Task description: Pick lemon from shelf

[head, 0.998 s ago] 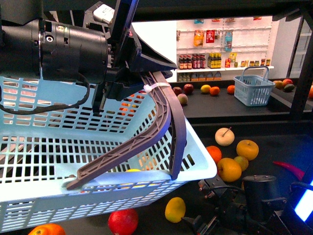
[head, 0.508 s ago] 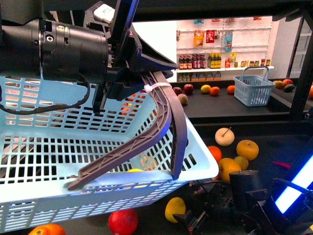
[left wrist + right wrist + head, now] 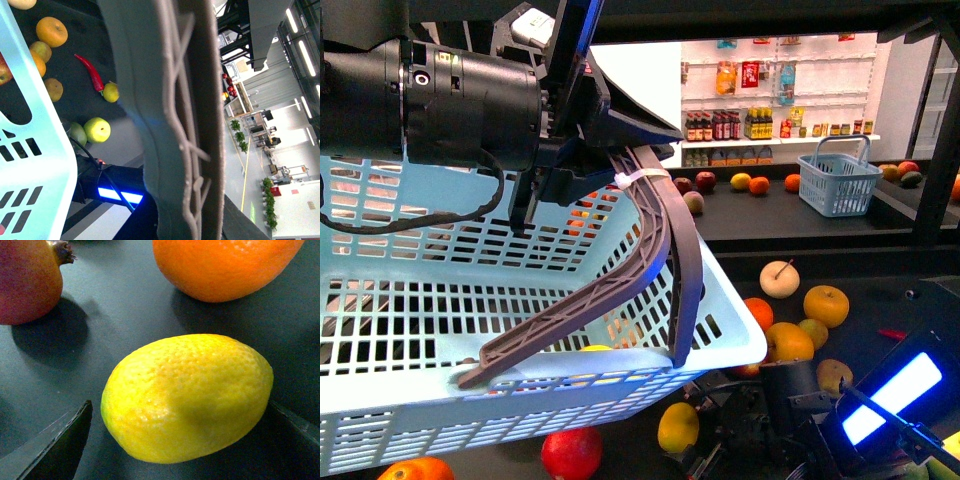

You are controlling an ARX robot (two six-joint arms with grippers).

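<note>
A yellow lemon [image 3: 678, 427] lies on the shelf's dark lower tray [image 3: 900, 285], just under the front corner of the light blue basket [image 3: 520, 300]. In the right wrist view the lemon [image 3: 187, 397] fills the middle, resting on the tray [image 3: 125, 305]. My right gripper [image 3: 180, 440] is open, with one black fingertip on either side of the lemon and a gap between each and the fruit. In the front view that gripper [image 3: 705, 452] sits low beside the lemon. My left gripper [image 3: 575, 150] is shut on the grey basket handle [image 3: 655, 230], holding the basket up; the handle [image 3: 175, 125] fills the left wrist view.
An orange [image 3: 225, 265] and a dark red fruit [image 3: 25, 282] lie close behind the lemon. A red apple [image 3: 570, 452], several yellow and orange fruits [image 3: 790, 345] and a red chili [image 3: 90, 72] share the tray. A small blue basket [image 3: 838, 178] stands on the upper tray.
My right arm has slid left along the tray toward the lemon, and its blue light strip has dropped lower. The left arm and the basket have stayed still.
</note>
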